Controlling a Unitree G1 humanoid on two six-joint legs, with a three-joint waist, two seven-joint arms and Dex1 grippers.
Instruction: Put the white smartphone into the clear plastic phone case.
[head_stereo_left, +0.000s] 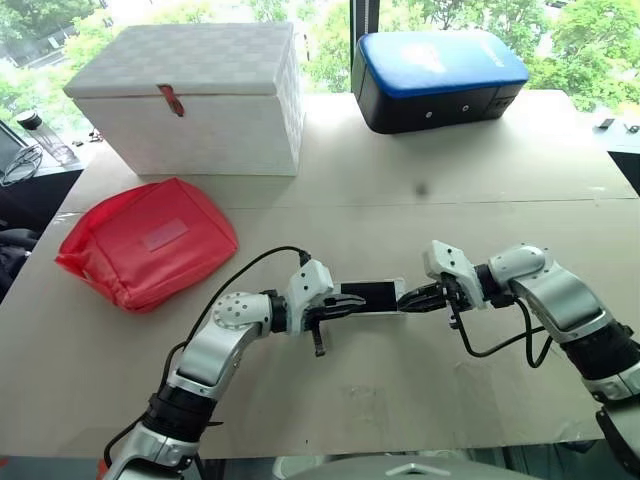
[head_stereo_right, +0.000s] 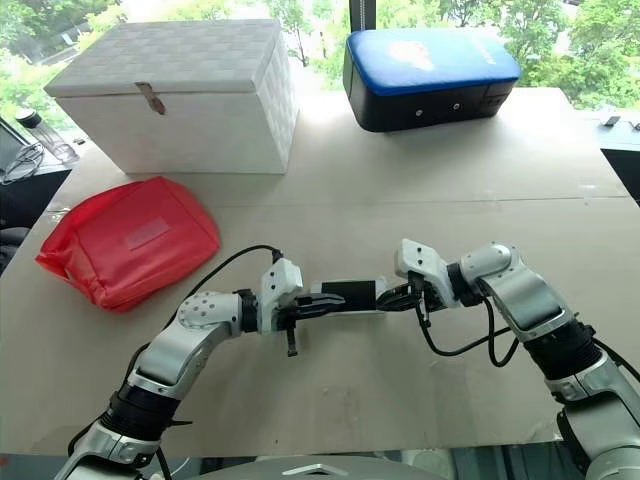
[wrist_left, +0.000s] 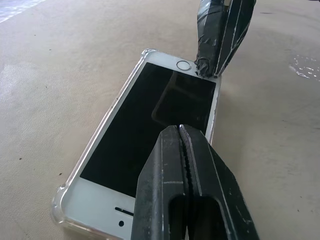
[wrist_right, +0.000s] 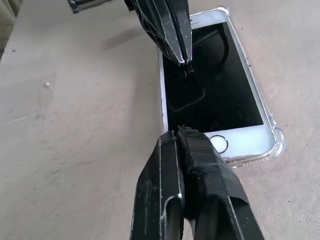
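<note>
Although both hands sit nearest the robot, they meet over one spot at the front of the table: the left hand reaches in from the left and the right hand from the right, each with its two black fingers pressed together and holding nothing. Between them lies the white phone, screen up, flat on the table. Its long axis runs left to right, straight along the line joining the two hands, so each hand faces one short end. In the wrist views the clear case already wraps the phone: its see-through corners bulge out past the white edge at both ends, and the rim follows the long sides. The left hand's closed tip hangs over the screen toward the earpiece end; the right hand's taped tip rests at the home-button end, on or just above the glass, I cannot tell which. Neither hand is clearly the nearer. The phone looks seated or nearly so, and I judge any remaining move to be a downward press at the ends, which the closed tips are placed for.

Farther back on the left lies a red pouch. Beyond it stands a white box with a small red tab, and at the far right a blue and black case.
</note>
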